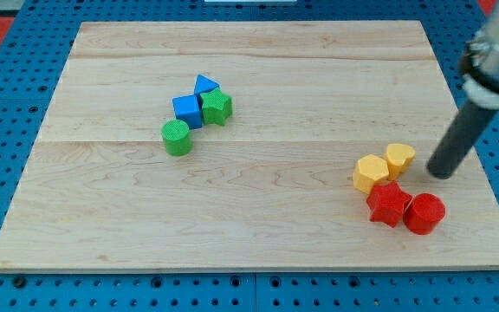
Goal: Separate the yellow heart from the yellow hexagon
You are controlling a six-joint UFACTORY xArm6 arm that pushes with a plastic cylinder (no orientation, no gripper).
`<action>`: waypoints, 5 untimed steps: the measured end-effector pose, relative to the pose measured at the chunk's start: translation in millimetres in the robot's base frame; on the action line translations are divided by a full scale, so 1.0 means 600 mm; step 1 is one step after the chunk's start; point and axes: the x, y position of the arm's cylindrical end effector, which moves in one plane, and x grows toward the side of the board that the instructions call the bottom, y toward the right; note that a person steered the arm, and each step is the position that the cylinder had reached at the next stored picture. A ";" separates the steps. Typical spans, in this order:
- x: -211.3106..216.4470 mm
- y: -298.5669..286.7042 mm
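The yellow heart (399, 159) lies at the view's lower right, touching the yellow hexagon (371, 173) on its left. My tip (441, 172) stands just right of the heart with a small gap, not touching it. A red star (389, 204) sits right below the hexagon, and a red cylinder (424, 213) is beside the star on its right.
A cluster sits left of centre: a blue triangle (205, 85), a blue cube (187, 110), a green star (217, 106) and a green cylinder (177, 137). The wooden board (249, 234) ends close to my tip on the view's right, with blue pegboard beyond.
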 end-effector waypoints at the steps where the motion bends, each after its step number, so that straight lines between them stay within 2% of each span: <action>1: -0.019 -0.054; 3: -0.061 -0.125; 5: -0.073 -0.081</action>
